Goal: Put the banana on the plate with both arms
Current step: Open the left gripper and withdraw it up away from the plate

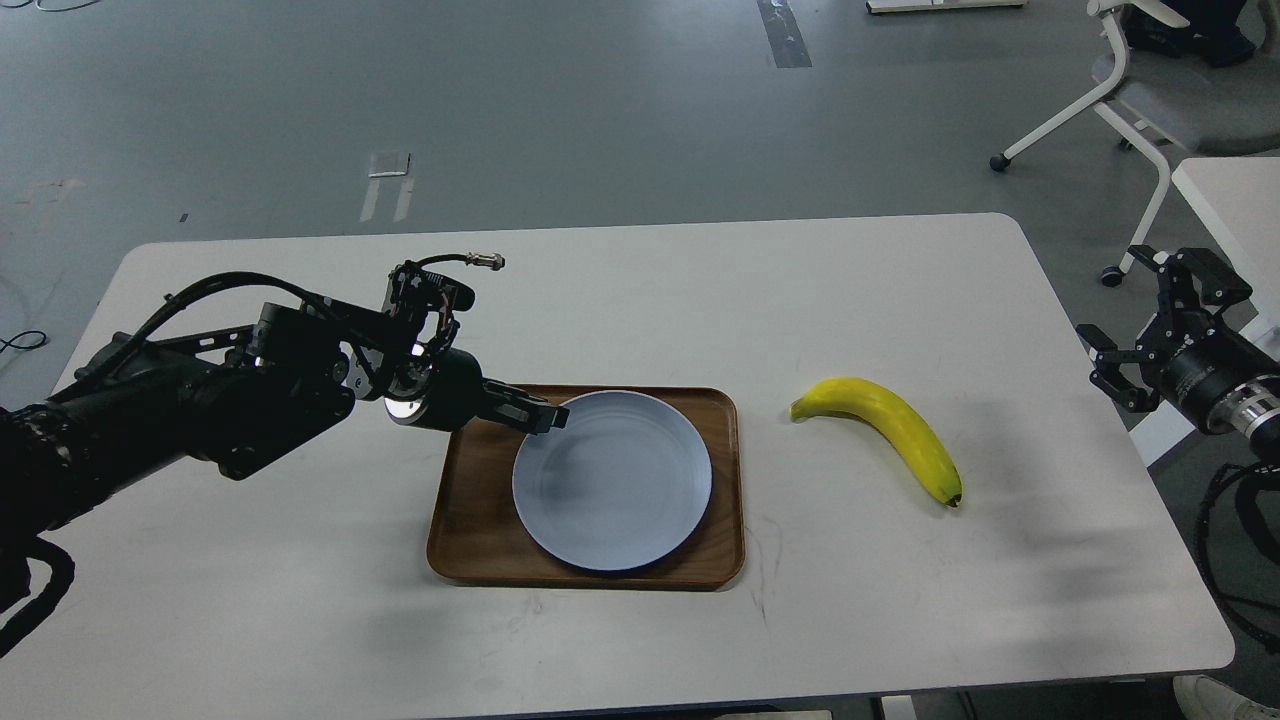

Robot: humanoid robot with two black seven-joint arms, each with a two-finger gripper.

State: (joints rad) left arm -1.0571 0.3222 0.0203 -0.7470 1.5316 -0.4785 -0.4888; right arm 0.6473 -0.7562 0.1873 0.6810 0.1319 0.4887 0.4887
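So the whole setup sits on a white table (300,600) with rounded corners, in a room with a plain grey floor (600,110). Some tape marks (388,180) show on the floor behind the table, a white office chair (1150,90) stands at the top right, and the corner of another white table (1235,200) pokes in on the right.

Room-wise, the near edge and the front left of the table are bare, and so is the stretch along the far edge. Between the tray and the banana is a clear strip of tabletop.

A brown wood-grain tray (470,530) lies about mid-table, and the pale blue-grey plate (612,480) lies in it with nothing on it, filling most of the tray's right side.

The banana (890,430) lies flat on the table to the right of the tray, apart from it, green stem end towards the tray and dark tip towards the near right.

The left gripper (548,414) reaches in over the tray's upper left, with its tip right at the plate's rim; it's dark and I can't tell whether the fingers are apart. The right gripper (1140,330) hangs off the table's right edge, well away from the banana, fingers spread wide with nothing between them.
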